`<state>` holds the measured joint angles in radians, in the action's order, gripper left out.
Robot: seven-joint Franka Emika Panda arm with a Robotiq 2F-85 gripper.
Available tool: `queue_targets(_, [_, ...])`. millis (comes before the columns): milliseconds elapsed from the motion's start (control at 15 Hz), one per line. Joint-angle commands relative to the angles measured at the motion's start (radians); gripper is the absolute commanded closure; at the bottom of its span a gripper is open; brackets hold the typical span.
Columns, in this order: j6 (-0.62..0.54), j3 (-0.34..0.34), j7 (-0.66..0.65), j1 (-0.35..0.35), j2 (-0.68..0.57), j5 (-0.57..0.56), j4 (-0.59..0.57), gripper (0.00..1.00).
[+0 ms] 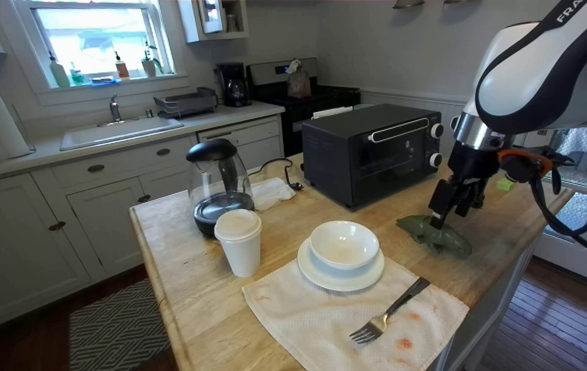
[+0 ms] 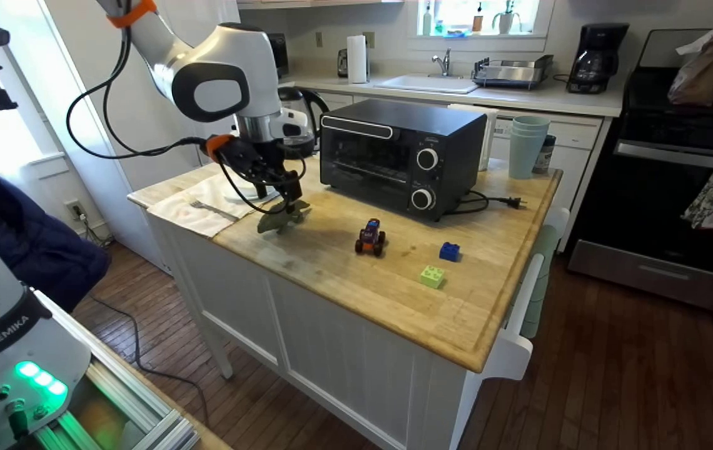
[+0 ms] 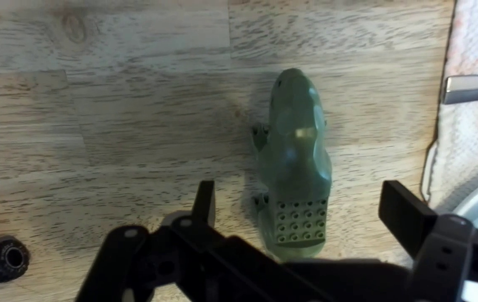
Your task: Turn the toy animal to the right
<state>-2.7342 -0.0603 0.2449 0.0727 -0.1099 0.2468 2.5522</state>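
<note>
The gripper [image 3: 302, 203] is hanging over the toy animal [image 3: 297, 159] with its two fingers [image 3: 203, 205] spread wide, one on either side of the body – bare wood is showing in both gaps, so nothing is being pinched. It is probably standing this way so as to grip the animal across its narrow width, where a twist would swing the whole length round. That one animal is lying, studded back up, on the wooden tabletop [image 2: 356, 281], near the cloth [image 1: 293, 309] but not touching it (which way counts as "right", the pictures aren't settling).

On that cloth one fork [image 1: 391, 309] is resting, and one bowl [image 1: 345, 242] is sitting on one plate [image 1: 342, 282] – presumably a place setting. On the animal's opposite side one toy truck [image 2: 370, 236] is standing, with one blue block [image 2: 450, 251] and one yellow-green block [image 2: 432, 276] lying farther off; all three seem to be leaving it room. Beyond these, one toaster oven [image 1: 334, 159], one lidded cup [image 1: 240, 247] and one kettle [image 1: 221, 183] are standing; pale blue cups [image 2: 526, 150] are rising in a stack, their number hard to count.
</note>
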Motion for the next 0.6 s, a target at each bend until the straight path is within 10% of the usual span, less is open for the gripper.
queue_targets(0, [0.021, 0.019, -0.020, 0.008, -0.042, -0.006, -0.034, 0.00])
queue_targets(533, [0.023, 0.030, -0.029, 0.014, -0.084, -0.017, -0.061, 0.00])
